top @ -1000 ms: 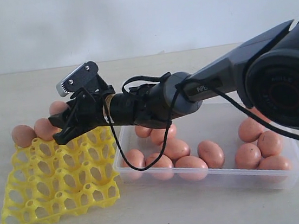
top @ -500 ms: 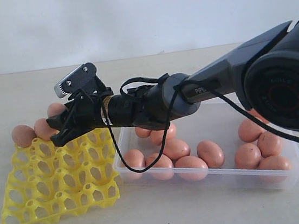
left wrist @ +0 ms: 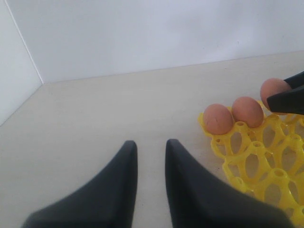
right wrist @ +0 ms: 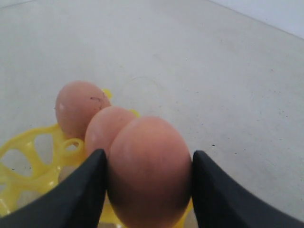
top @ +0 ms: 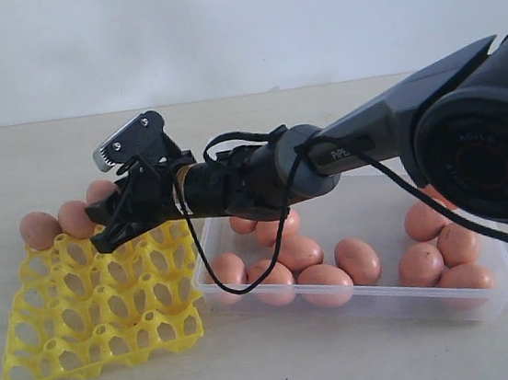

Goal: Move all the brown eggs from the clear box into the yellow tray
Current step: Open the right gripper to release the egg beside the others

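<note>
My right gripper [top: 109, 213] reaches across to the far row of the yellow tray [top: 95, 330]. It is shut on a brown egg [right wrist: 149, 168], one finger on each side, low over a cell. Beside it, two brown eggs [top: 38, 229] [top: 76, 218] sit in that same row. The clear box [top: 361, 304] to the right holds several more brown eggs [top: 326, 283]. My left gripper [left wrist: 151, 145] hangs over bare table left of the tray, open by a narrow gap with nothing in it. The exterior view does not show it.
The pale table [top: 286, 371] runs back to a white wall [top: 234, 26]. A black cable [top: 210, 269] loops down from the right arm's wrist over the box's left end. The arm's thick body [top: 480, 144] fills the right of the exterior view.
The right gripper has sunk a little towards the tray's far row with the egg in it. The eggs in the tray and the box have stayed put.
</note>
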You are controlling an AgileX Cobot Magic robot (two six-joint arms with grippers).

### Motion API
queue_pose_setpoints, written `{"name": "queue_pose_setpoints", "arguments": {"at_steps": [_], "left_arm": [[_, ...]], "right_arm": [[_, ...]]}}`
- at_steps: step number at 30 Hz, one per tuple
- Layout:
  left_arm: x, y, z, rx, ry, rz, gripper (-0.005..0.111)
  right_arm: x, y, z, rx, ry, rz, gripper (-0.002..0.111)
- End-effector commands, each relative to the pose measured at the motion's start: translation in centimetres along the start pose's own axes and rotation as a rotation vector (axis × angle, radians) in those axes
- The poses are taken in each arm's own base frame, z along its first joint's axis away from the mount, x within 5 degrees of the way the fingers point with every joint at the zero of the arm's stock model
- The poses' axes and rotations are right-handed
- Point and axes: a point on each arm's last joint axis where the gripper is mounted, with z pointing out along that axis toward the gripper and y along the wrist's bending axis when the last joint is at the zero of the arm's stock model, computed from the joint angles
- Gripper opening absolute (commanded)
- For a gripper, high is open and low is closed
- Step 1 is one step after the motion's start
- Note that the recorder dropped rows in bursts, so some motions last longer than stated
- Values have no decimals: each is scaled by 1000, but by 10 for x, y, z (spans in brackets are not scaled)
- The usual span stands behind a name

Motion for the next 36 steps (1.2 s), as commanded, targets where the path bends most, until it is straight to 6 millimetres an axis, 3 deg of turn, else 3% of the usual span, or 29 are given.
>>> {"name": "queue_pose_setpoints", "arguments": {"at_steps": [1, 12, 14, 16, 25, 29, 36], "left_arm": [[1, 0, 0, -1, 0, -4, 22], [1, 0, 0, -1, 0, -4, 22], [1, 0, 0, -1, 0, -4, 22], [1, 0, 0, -1, 0, -4, 22], [1, 0, 0, -1, 0, -4, 22], [1, 0, 0, -1, 0, -4, 22], [1, 0, 0, -1, 0, -4, 22]], "right_arm": [[-4, 1, 0, -7, -7, -9, 48], [-7, 4, 0, -36, -48, -6, 48], [-7, 4, 0, -34, -46, -6, 50], [-4, 1, 0, -5, -7, 11, 61], [-9, 2, -2, -10, -23, -10, 61], [-20, 2, -6, -5, -43, -30, 61], [-60, -8, -28, 77, -58, -50, 61]]}}
